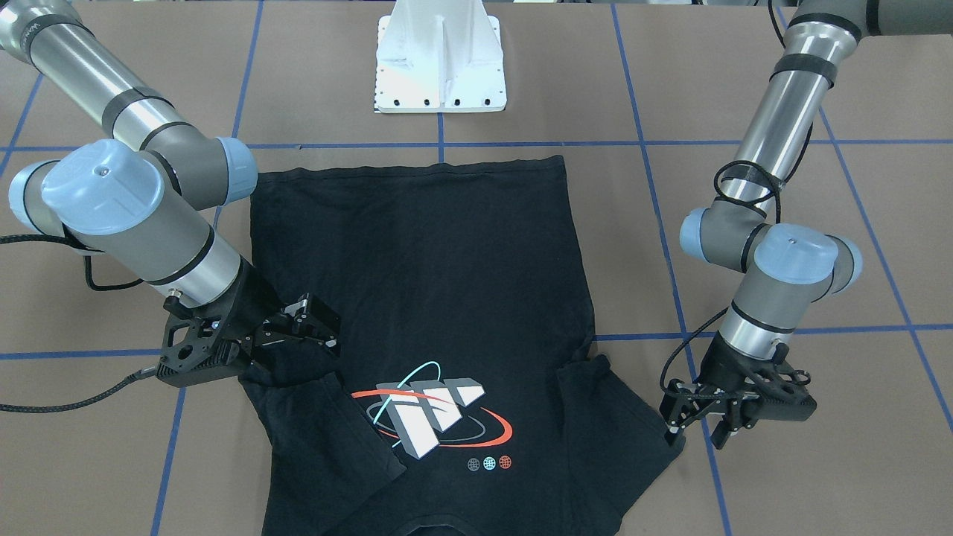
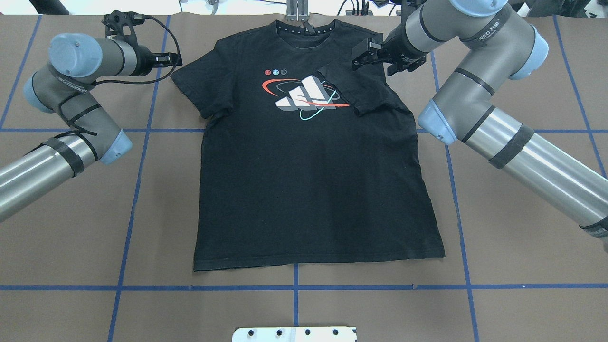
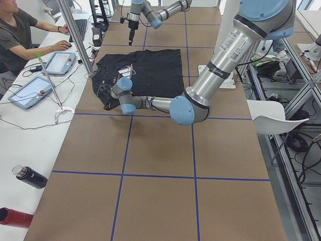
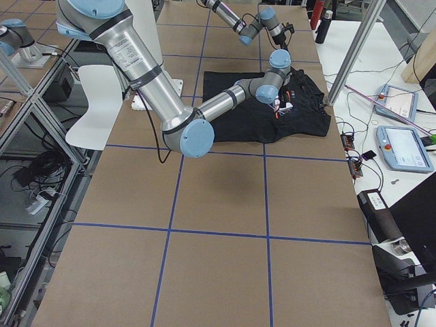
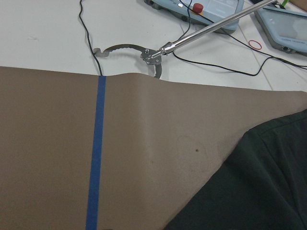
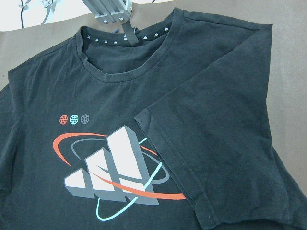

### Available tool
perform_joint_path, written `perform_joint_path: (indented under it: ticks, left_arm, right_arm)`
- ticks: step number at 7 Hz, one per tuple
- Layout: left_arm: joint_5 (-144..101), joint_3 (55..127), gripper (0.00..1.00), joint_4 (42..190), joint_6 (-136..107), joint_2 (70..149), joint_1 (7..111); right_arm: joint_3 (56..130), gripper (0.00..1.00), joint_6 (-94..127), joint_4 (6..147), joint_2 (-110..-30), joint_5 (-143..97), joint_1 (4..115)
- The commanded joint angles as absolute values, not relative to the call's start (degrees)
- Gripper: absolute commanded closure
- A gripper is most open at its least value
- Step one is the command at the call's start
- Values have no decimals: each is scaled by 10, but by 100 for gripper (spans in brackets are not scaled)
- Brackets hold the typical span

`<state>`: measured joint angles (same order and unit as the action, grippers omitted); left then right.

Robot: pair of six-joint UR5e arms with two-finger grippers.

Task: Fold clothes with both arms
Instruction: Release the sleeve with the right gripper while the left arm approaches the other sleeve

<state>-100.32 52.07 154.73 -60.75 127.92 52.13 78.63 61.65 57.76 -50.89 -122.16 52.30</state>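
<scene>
With the black two-finger left gripper (image 1: 696, 435) and right gripper (image 2: 361, 54) both spread, a shallow pinch on the unfolded left sleeve (image 2: 192, 88) of the black printed T-shirt (image 2: 308, 190) may drag it askew.

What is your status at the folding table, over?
Left gripper open, beside the unfolded sleeve. Right gripper above the folded sleeve, jaws unclear. T-shirt flat, print up. No obstacle seen.

arms (image 2: 536, 156) silver-grey tubes | joint caps (image 2: 71, 47) light blue | cables (image 1: 45, 407) black | base (image 1: 439, 67) white
</scene>
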Motion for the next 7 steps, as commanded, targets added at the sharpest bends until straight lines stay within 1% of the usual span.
perform_joint_path:
  ticks: [1,2,7]
  left_arm:
    - [-999,507,42,1547,-607,1283,510]
    - [-999,504,48,1548,-607,1283,510]
    - [-999,497,54,1548,-606,1284,510]
  right_arm:
    - [786,0,617,577,-508,-1221,523]
    - [785,1,617,577,-508,-1220,523]
    - [781,1,617,576,-507,-1219,523]
